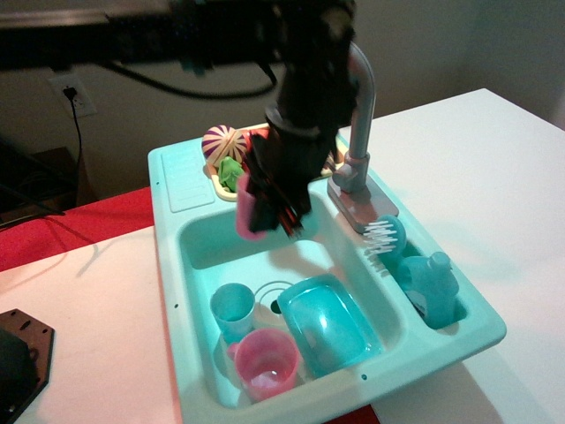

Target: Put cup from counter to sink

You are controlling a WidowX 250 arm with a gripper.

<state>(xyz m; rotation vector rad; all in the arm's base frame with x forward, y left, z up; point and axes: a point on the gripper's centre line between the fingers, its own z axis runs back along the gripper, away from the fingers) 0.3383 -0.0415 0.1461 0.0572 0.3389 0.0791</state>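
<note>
So this is the carry step — the cup [251, 205] is off the counter [187, 177] and hanging in the air over the back part of the sink [199, 238], roughly upright, tilted slightly at most. The tool [275, 205] is closed on it, pinching it from the right side; the whole thing is motion-blurred, so I can't make out exactly how the fingers sit on the rim or wall.

Down in the basin there's already a second pink cup [266, 363] at the front, a small teal cup [233, 308] just behind it, and a teal tray-looking dish [327, 323] to the right. The faucet [360, 115] stands right next to the arm, so there's not much room on that side.

My guess for what's next: lower it into the open patch of basin floor at the back — that's the only free spot — and then let go. It needs to stay clear of the faucet on the way down, and held that way the cup will probably land on its base.

Labels or writing: none I can read. The bottle [432, 281] in the side slot shows no legible print.
</note>
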